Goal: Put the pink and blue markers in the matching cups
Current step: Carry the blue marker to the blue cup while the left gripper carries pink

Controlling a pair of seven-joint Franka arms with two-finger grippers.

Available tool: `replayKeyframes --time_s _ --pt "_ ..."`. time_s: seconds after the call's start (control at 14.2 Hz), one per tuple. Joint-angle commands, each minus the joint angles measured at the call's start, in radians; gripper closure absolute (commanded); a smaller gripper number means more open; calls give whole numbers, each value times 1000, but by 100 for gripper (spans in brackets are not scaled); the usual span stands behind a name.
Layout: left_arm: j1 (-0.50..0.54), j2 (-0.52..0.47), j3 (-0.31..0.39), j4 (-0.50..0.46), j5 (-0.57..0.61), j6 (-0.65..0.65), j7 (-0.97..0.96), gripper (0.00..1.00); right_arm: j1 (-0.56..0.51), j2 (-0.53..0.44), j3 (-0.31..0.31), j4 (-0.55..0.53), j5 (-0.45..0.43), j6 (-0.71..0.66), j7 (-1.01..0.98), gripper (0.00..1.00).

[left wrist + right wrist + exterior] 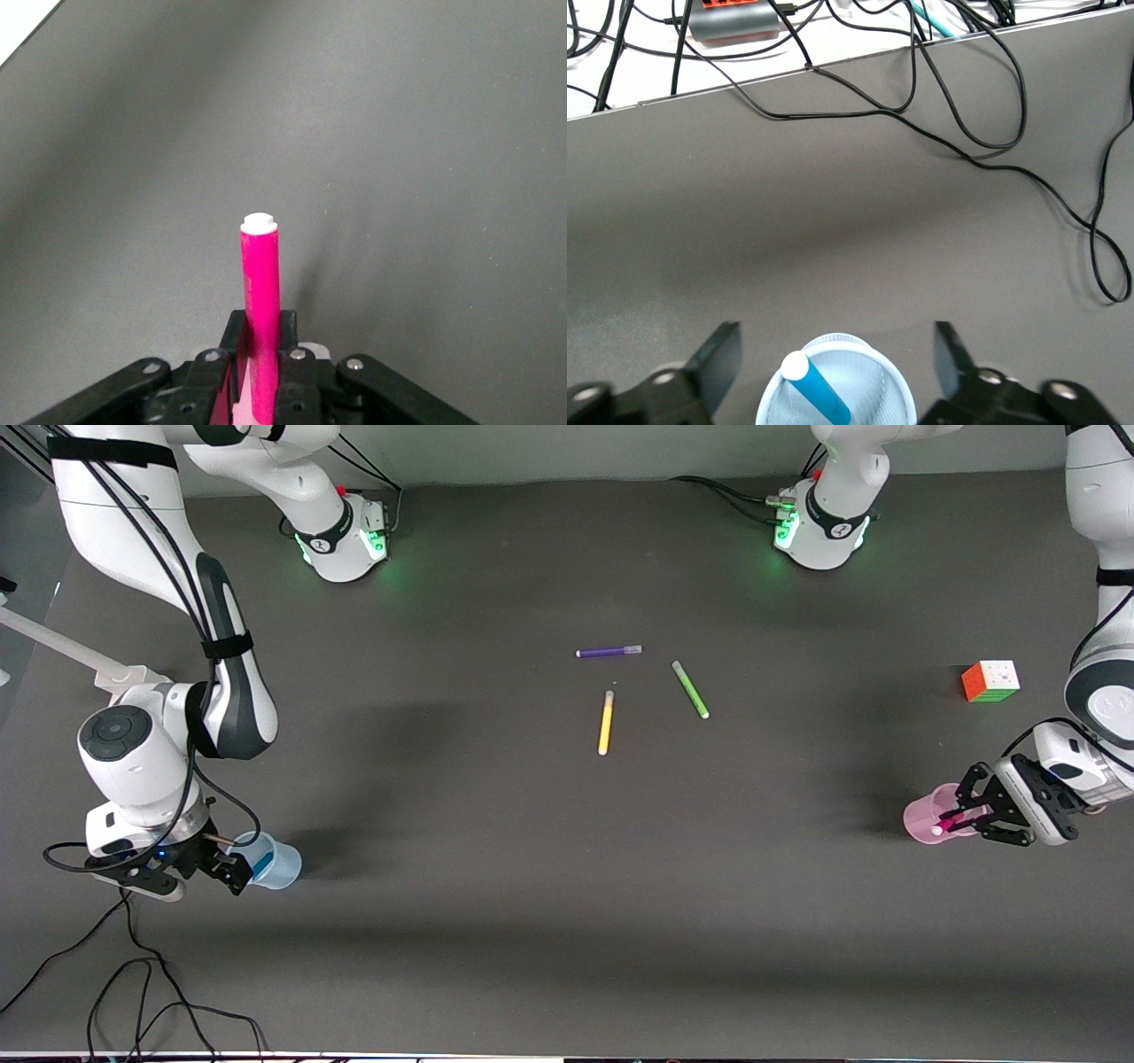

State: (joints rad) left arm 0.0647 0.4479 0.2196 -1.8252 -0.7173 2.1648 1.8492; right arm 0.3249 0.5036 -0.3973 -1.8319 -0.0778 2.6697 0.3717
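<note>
While the left gripper (964,816) has its black fingers (288,372) pinched tight on the slim magenta-pink felt-tip marker (260,310), the marker's white end points away from the wrist, and its lower part hangs above the small translucent pale pink plastic cup (930,815). That cup stands on the dark grey worktop (567,850) at the left arm's end, nearer the front camera than the multicoloured puzzle cube (990,681).

At the right arm's end, the right gripper (226,864) hangs with its fingers (713,363) spread wide to either side of the small translucent pale blue plastic cup (834,385), touching neither the cup nor the pen. Inside that cup the bright blue felt-tip marker (815,390) leans against the rim, its white end uppermost.

Near the middle of the worktop lie three more pens, well apart from both cups: a purple felt-tip pen (608,652) farthest from the front camera, a green felt-tip pen (690,689) toward the left arm's end, and a yellow felt-tip pen (606,723) nearest the camera.

Black cables (966,106) trail across the worktop in the right wrist view.
</note>
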Motion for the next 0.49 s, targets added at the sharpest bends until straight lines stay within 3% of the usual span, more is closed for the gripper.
replayKeyframes --time_s 0.0,0.42 --pt "13 -9 -8 -3 -42 -25 62 100 6 -16 -3 95 0 -182 -5 1" --pt "33 9 -8 3 -99 -63 119 100 10 -71 0 321 76 -664 -65 1"
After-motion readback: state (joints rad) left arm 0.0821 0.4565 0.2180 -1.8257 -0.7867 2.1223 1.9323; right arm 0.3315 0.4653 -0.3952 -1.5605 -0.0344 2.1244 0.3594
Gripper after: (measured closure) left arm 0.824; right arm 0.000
